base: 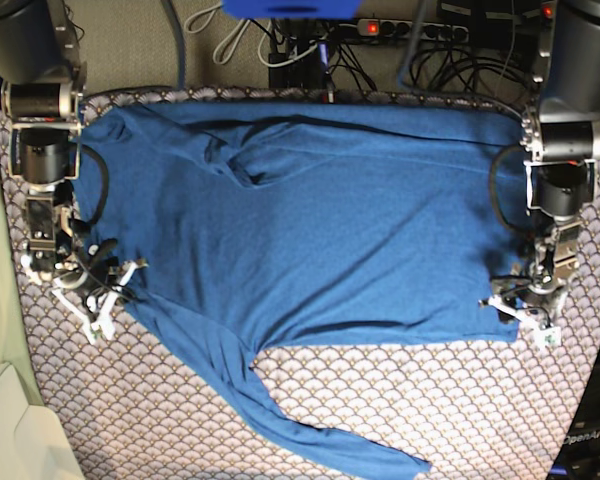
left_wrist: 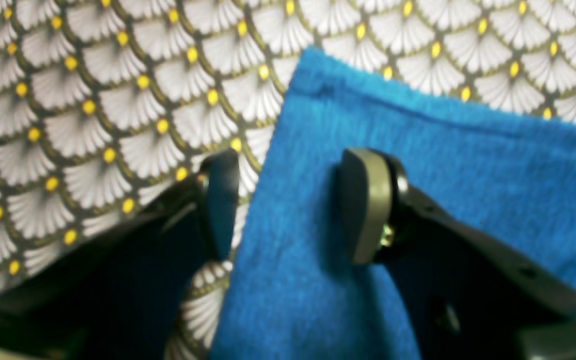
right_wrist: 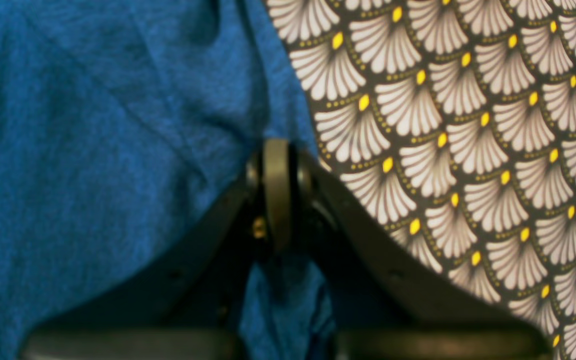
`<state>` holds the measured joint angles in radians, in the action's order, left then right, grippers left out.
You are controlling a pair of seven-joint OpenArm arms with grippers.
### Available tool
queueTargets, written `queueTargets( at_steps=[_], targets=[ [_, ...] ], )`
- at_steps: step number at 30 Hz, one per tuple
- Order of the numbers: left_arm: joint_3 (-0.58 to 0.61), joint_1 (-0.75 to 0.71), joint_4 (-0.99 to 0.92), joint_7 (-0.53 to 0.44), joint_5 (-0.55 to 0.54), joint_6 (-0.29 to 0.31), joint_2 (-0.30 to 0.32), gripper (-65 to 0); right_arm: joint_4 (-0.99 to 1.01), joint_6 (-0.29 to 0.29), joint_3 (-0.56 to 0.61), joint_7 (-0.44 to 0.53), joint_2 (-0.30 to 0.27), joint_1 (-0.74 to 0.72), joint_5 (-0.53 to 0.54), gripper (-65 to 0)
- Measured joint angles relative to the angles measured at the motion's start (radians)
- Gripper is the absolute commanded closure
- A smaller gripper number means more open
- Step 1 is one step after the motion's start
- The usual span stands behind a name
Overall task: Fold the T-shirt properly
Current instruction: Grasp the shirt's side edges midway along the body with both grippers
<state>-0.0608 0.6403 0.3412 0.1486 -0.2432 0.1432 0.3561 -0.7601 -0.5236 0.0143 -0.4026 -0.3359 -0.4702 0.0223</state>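
Right fingers [right_wrist: 277, 195] pinched on the plain blue knit T-shirt's [right_wrist: 93, 165] edge; left fingers [left_wrist: 288, 205] spread, straddling its corner.

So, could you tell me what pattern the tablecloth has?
Grey-white fan scallops with yellow dots, clearest on the tablecloth in the right wrist view.

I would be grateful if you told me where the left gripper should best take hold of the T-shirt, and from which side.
Probably at the hem corner of the T-shirt, coming in from the bare patterned cloth. The left gripper stands open astride that side edge, one finger over the blue fabric, the other off it. The corner lies flat and single, so closing there should catch it.
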Motion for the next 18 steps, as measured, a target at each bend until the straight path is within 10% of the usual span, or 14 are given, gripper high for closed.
queueTargets(
  at_steps=[11,18],
  targets=[
    [0.000,-0.054,0.008,-0.065,-0.005,0.010,0.000,-30.5,0.000,0.000,0.000,0.000,0.000,0.000,0.000,0.0],
    [-0.001,-0.073,0.014,-0.080,-0.014,0.008,0.004,0.0,0.000,0.000,0.000,0.000,0.001,0.000,0.000,0.0]
  ],
)
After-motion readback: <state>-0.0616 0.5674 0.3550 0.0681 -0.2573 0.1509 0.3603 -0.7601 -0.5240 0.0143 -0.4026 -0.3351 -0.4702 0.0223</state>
